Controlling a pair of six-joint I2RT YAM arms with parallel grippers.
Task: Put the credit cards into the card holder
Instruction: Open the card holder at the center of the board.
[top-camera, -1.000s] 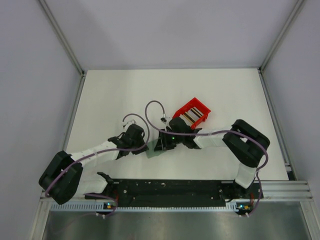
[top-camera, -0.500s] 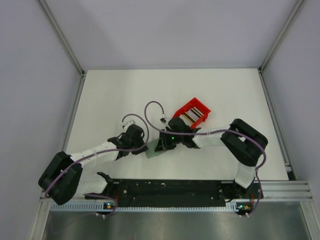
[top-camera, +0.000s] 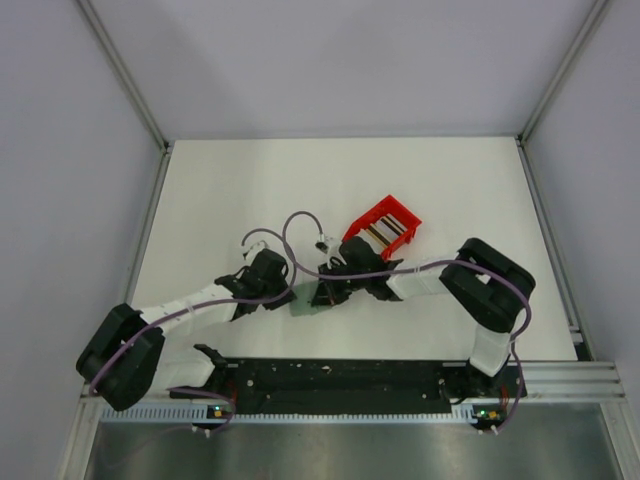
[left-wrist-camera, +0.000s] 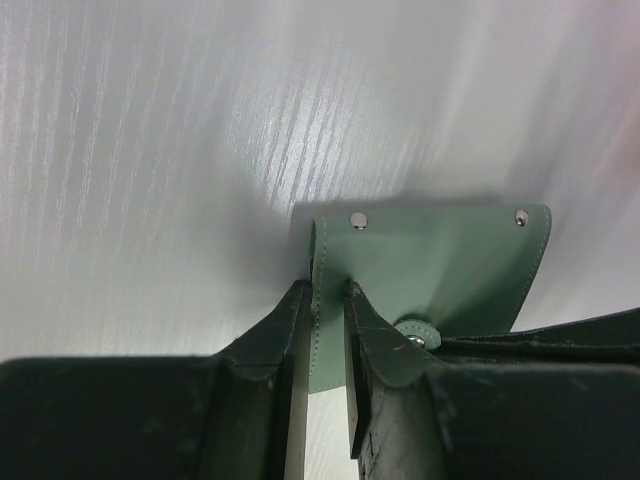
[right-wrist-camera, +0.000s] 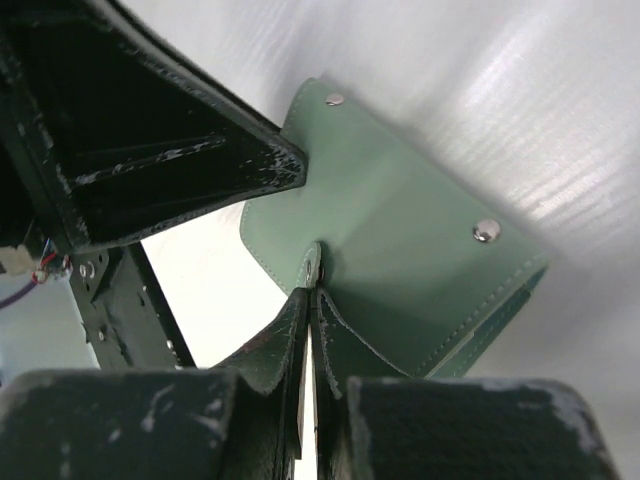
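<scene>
While my left tool (left-wrist-camera: 325, 300) clamps an edge of the green card holder (right-wrist-camera: 400, 250) and my right tool its small snap tab, the credit cards (top-camera: 385, 232) lie in the red bin (top-camera: 366, 214); none looks loaded yet.

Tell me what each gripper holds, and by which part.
Both pinch the flat grey-green stitched card holder. The left gripper clamps one stitched edge, and the right gripper is shut on the small snap tab.
</scene>
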